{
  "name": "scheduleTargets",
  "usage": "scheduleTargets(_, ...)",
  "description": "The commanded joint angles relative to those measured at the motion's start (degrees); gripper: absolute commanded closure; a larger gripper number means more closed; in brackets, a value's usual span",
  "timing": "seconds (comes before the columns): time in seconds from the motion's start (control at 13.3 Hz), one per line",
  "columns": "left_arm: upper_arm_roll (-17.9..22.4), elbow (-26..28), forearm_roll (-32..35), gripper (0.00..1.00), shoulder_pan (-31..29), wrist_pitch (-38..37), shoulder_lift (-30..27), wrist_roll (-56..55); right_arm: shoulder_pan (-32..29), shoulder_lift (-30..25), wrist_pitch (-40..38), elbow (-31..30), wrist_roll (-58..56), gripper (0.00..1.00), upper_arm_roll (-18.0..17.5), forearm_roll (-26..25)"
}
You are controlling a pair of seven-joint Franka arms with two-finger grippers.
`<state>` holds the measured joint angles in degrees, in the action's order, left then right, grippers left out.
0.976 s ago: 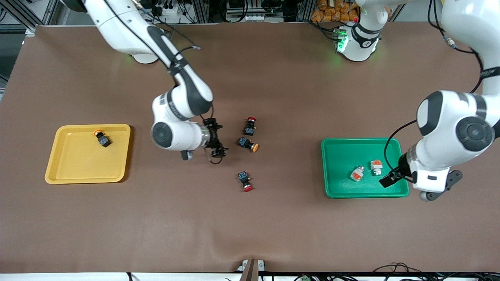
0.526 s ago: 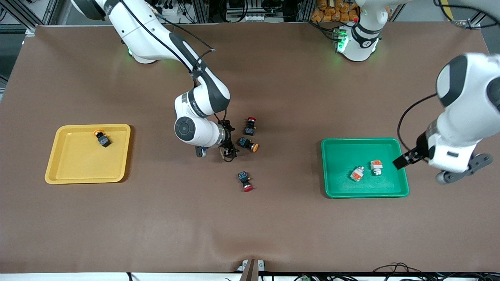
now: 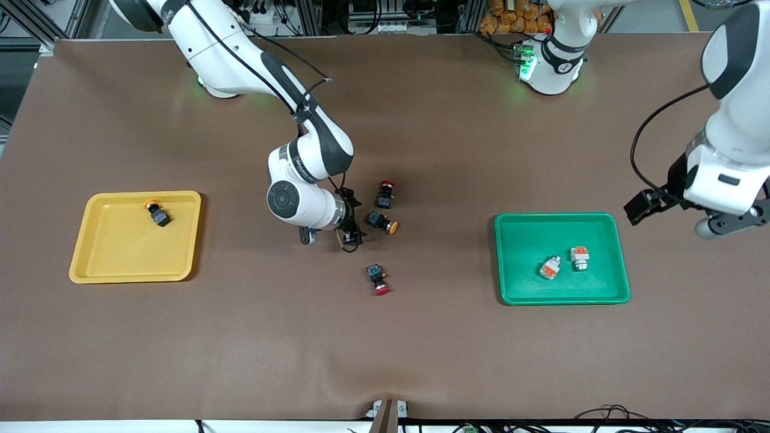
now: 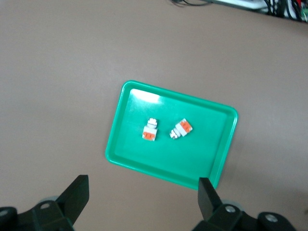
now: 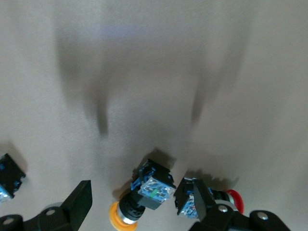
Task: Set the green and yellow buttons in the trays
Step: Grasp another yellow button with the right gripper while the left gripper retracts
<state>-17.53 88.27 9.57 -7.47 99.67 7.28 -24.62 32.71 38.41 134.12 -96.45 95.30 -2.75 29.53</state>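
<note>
Right gripper (image 3: 353, 229): fingers spread, low at the table, yellow-capped button (image 3: 382, 222) lying beyond their tips, not clamped.
Left gripper (image 3: 639, 206): released, empty, over the table beside the green tray (image 3: 511, 264).

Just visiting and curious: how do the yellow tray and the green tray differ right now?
The yellow tray holds one black switch with an orange cap; the green tray holds two white switches with orange blocks. The yellow tray sits toward the right arm's end of the table, the green tray toward the left arm's. Both are shallow, rimmed rectangles.
</note>
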Motion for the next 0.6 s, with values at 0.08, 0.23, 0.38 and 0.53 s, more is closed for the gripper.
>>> scheduleTargets(0.08,-0.1,-1.3,-4.6,0.00,-3.1,-3.5,-2.6,8.3,1.9,2.2,2.1,1.7,1.0,0.05,0.4,0.9)
scheduleTargets(0.23,4.3,-1.0,-7.0,0.00,0.3,-3.6,-3.5,13.7,2.2,2.7,3.1,1.7,1.0,0.05,0.4,0.9)
scheduleTargets(0.38,16.2,-1.0,-7.3,0.00,11.3,-7.5,-4.7,17.6,3.4,3.6,5.5,1.7,1.5,0.06,0.4,1.1)
scheduleTargets(0.53,16.8,-0.9,-8.4,0.00,11.1,-9.8,-5.3,18.4,4.5,4.7,7.4,2.4,3.2,0.07,0.4,0.9)
